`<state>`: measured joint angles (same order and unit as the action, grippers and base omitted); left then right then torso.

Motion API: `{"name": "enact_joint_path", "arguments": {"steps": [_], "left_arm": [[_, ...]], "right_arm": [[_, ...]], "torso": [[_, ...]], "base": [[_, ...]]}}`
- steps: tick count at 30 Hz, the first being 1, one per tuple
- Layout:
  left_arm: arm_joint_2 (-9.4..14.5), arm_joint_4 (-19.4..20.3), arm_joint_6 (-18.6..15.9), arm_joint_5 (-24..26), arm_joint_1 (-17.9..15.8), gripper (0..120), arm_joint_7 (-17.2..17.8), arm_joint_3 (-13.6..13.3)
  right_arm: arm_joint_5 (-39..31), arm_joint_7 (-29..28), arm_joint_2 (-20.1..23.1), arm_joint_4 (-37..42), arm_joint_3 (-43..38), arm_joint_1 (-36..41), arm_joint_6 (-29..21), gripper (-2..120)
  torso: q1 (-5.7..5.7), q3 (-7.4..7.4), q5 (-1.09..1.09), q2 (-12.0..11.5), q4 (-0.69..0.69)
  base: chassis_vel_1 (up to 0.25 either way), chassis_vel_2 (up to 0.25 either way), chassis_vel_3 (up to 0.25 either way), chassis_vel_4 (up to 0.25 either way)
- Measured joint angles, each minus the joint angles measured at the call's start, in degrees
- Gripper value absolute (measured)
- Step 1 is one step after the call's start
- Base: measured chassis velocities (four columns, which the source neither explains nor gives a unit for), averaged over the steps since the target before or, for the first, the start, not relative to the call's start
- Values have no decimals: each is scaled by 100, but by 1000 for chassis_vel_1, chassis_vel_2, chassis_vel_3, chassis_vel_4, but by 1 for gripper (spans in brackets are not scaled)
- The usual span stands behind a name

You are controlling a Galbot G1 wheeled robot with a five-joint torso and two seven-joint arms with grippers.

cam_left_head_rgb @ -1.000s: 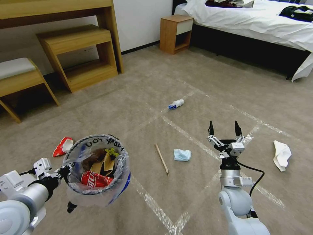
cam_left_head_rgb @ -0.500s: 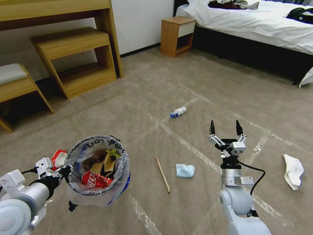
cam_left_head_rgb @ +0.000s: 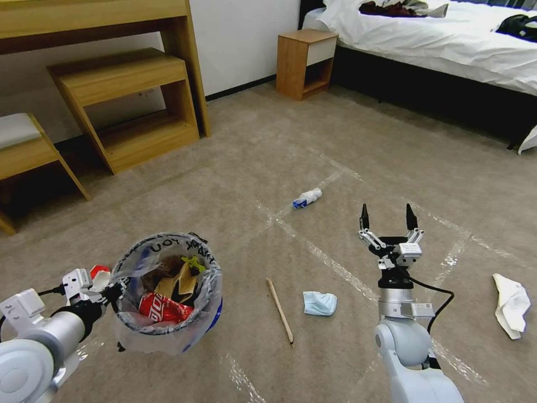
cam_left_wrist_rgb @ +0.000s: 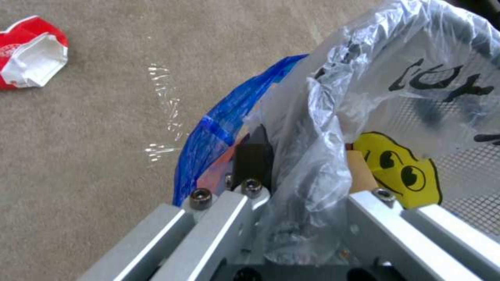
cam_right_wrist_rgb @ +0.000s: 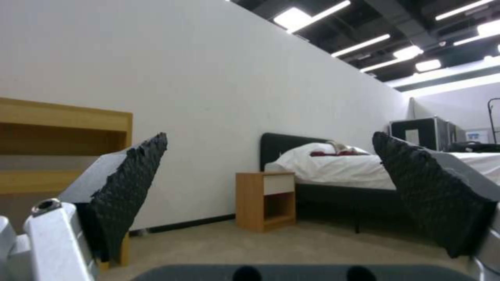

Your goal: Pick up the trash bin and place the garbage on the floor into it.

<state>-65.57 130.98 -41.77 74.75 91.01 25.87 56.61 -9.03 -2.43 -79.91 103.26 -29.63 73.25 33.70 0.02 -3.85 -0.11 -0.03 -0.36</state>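
The left gripper [cam_left_head_rgb: 112,292] was clamped on the near rim of the trash bin [cam_left_head_rgb: 168,291], holding it up off the floor [cam_left_head_rgb: 235,168], and the wrist view had its metal fingers [cam_left_wrist_rgb: 250,164] pinching crinkled clear plastic against the blue-and-red wall of the bin. The liner bag, thin and glossy with black lettering round the rim, bulged over the edge. Inside sat a crushed red can [cam_left_head_rgb: 164,308] and a crumpled brown paper bag [cam_left_head_rgb: 178,282] (with a yellow cartoon patch on the liner beside it).

The right gripper [cam_left_head_rgb: 387,217] was raised above the carpet, spread wide with nothing between its dark, rough-textured fingertips [cam_right_wrist_rgb: 130,183].

Down on the short-pile beige carpet, crossed by shiny tape lines: a thin wooden stick [cam_left_head_rgb: 279,310], a soft light-blue mask [cam_left_head_rgb: 320,303] just beside it, a small white-and-blue bottle [cam_left_head_rgb: 307,198] farther off, a rumpled white tissue [cam_left_head_rgb: 512,305] well to the right, and a red-and-white wrapper [cam_left_wrist_rgb: 29,52] near the left gripper.
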Motion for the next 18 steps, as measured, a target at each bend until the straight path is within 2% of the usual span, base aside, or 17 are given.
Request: {"name": "enact_joint_path", "arguments": {"steps": [18], "left_arm": [[66,-65,11,52,-62,0,25,7]], "right_arm": [[78,120,-88,-90,42,-24,-49,100]], "torso": [[0,0,0,0,0]], "base": [[0,0,0,0]]}}
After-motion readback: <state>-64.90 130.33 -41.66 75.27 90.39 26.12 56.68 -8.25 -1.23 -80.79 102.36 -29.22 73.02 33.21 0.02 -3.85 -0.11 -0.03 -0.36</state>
